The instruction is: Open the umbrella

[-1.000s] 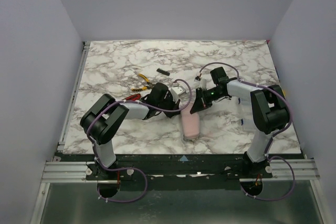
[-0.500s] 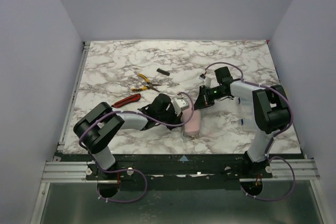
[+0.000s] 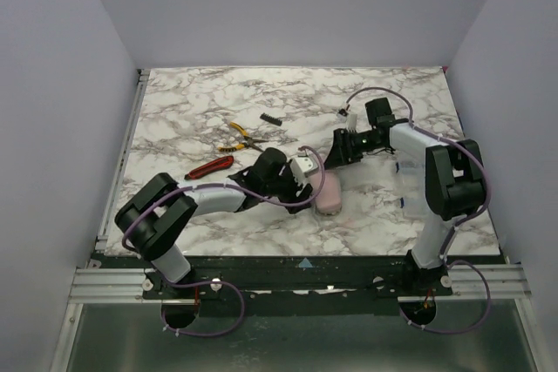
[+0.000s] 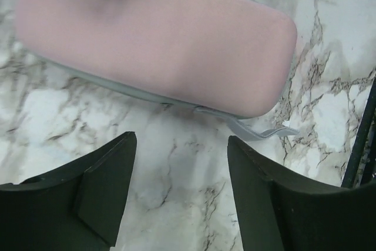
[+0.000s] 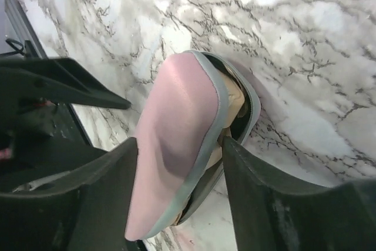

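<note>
We find the umbrella [image 3: 329, 191] lying flat on the marble counter [image 3: 174, 102], between the two grippers. What shows of it is a smooth pink bundle edged in grey (a zipped cover, as far as we can tell). In the right wrist view one long side of it gapes, with something beige inside the opening.

The left gripper [image 3: 307, 187] sits just to the left of the umbrella. Its jaws stand wide, with only bare marble between them. From its own camera we see the fingertips [image 4: 126, 145] stop just short of the umbrella's long pink side without touching it. A grey zip tab [image 4: 258, 130] trails onto the marble from the umbrella's corner.

The right gripper [image 3: 334, 156] is just beyond the umbrella's far end. Its jaws are also apart and hold nothing that we can make out. In its own view the umbrella appears in the gap between the two fingers, close to both, but we cannot tell whether either finger touches it.

Well to the left of the umbrella lies a red-handled tool [image 3: 209, 167]. Farther back on that side are yellow-handled pliers [image 3: 237, 135], and beyond those a small black toothed piece [image 3: 271, 118] too small for us to identify.
</note>
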